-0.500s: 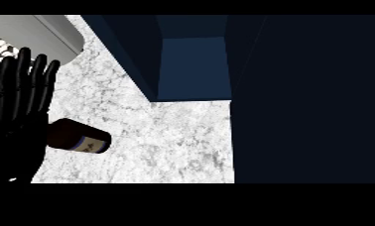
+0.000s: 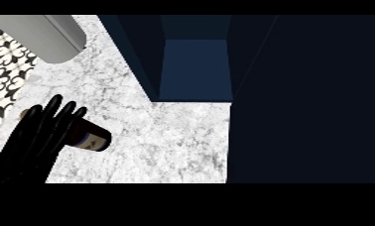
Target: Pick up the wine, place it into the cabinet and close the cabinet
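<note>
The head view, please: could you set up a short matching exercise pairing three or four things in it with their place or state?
Things:
1. wine bottle
2. cabinet
3. grey rounded object
4. left robot hand

Places or states:
A. upper left corner of the counter
B. lying on the counter at lower left, partly under the hand
C. open, dark blue inside
D. black, fingers over the bottle

Pairs: 1-B, 2-C, 3-A, 4-D

White marble counter (image 2: 168, 136), grey rounded object.
</note>
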{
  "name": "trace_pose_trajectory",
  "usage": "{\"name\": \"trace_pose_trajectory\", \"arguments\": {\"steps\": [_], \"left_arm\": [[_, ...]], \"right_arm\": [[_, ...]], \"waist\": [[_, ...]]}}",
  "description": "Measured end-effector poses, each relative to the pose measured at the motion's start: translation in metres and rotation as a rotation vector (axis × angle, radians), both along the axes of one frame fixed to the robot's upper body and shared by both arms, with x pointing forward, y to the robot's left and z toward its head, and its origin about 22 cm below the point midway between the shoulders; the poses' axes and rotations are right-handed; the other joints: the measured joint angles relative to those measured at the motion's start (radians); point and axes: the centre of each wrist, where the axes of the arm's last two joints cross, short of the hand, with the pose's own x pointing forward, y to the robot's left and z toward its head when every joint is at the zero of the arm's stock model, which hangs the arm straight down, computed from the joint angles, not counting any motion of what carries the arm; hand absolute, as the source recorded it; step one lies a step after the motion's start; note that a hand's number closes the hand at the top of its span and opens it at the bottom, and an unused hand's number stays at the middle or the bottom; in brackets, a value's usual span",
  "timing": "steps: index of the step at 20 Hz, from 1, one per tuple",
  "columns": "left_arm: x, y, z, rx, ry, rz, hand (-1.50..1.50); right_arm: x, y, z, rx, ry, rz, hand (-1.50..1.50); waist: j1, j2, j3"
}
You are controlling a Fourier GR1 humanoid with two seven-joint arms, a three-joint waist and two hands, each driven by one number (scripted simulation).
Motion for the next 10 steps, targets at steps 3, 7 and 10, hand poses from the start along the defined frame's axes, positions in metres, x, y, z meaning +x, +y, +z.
{"name": "trace_pose_trajectory", "arguments": {"steps": [3,7,10], "left_arm": [[-0.016,0.006,0.005,-0.041,0.061,-0.075,-1.50],[-0.034,0.018,0.016,-0.049,0.107,-0.115,-1.50],[-0.040,0.026,0.018,-0.035,0.148,-0.108,-1.50]], "right_arm": [[-0.016,0.001,0.008,-0.007,0.034,0.056,-1.50],[-0.034,-0.002,0.024,-0.017,0.054,0.092,-1.50],[-0.038,0.003,0.034,-0.014,0.060,0.110,-1.50]], "waist": [[-0.002,0.000,-0.001],[-0.001,0.001,-0.001],[0.001,0.002,-0.001]]}}
